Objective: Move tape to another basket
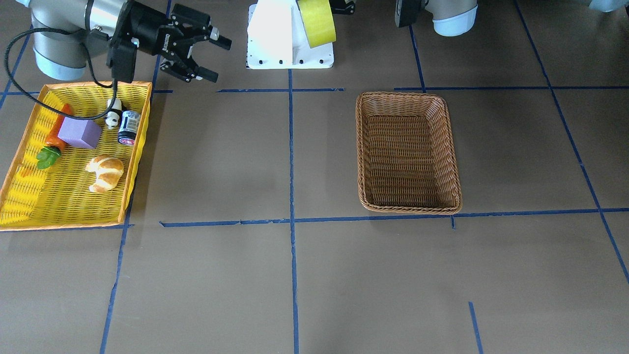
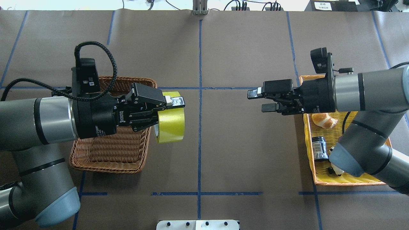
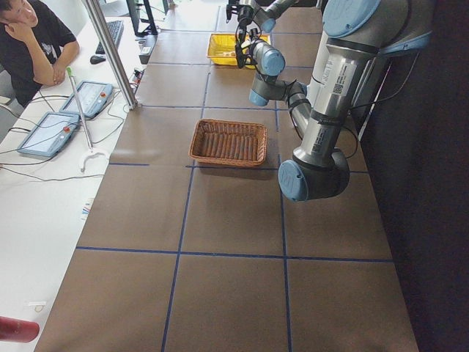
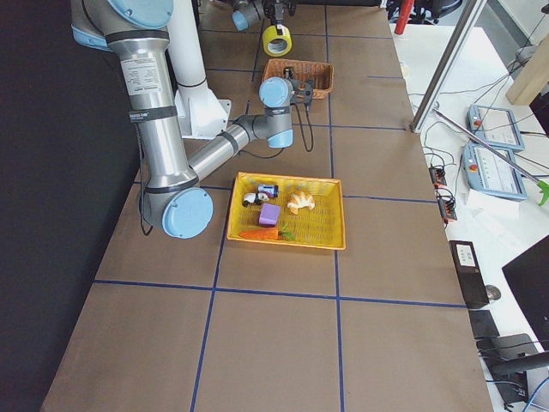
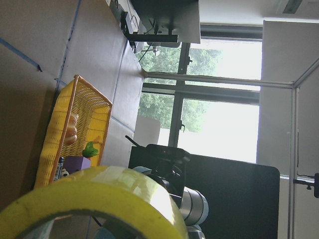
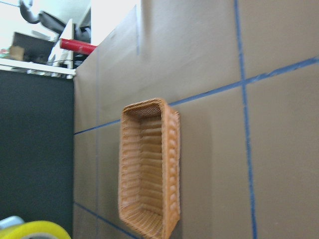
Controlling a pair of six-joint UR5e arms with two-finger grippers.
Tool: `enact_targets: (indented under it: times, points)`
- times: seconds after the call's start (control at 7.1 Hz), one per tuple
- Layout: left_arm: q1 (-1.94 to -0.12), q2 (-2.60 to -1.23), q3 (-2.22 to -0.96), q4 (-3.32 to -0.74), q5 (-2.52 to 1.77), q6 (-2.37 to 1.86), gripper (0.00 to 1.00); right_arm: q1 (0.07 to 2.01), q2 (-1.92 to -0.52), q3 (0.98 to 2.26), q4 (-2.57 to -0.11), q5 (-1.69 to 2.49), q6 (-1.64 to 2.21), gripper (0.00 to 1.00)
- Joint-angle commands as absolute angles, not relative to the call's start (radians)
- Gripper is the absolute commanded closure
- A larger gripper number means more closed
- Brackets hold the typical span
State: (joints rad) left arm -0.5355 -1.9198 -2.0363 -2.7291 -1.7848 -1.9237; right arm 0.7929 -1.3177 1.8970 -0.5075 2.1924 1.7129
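**Q:** What are the two grippers doing?

**A:** The left gripper [image 2: 163,111] is clamped on the tape [image 2: 171,123]. Its two black fingers are drawn in narrow: one lies along the outer face of the roll, and the other reaches toward the core, where the roll hides it. The right gripper [image 2: 259,101] holds nothing. Its jaws stand wide apart in the air, pointing toward the middle of the table [image 1: 221,162].

**Q:** Where exactly is the tape?

**A:** It is held up off the table and stands on edge. From overhead it sits just past the inner rim of the basket [image 2: 108,153], over bare table beside it rather than inside it. The inside of the basket shows only its own weave.

**Q:** What do these things look and feel like?

**A:** The tape is a wide, glossy roll of yellow-green film, smooth and round, with a pale inner ring. The basket is brown wicker, rectangular with rounded corners, a ribbed weave and a braided rim. The table is matte brown, crossed by thin blue tape lines.

**Q:** Anything else?

**A:** Well apart, on the right arm's side, lies a yellow plastic mesh tray [image 1: 73,196] with an orange rim. In it are a croissant [image 1: 105,172], a purple block [image 1: 79,132], a carrot [image 1: 54,142], a small panda figure [image 1: 114,114] and a little dark can [image 1: 128,128].
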Motion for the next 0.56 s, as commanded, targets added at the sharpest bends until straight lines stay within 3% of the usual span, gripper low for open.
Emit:
enact_targets:
  times: [0.0,0.42]
  points:
    - [-0.610,-1.911,-2.040,-2.434,-1.897,-1.768,1.00,0.873,-1.272,1.914,-0.958,2.278,1.459,0.00]
    - [-0.615,-1.910,-2.039,-2.017,-1.887,-1.445,1.00,0.891,-1.273,1.997,-1.475,2.215,0.997,0.00]
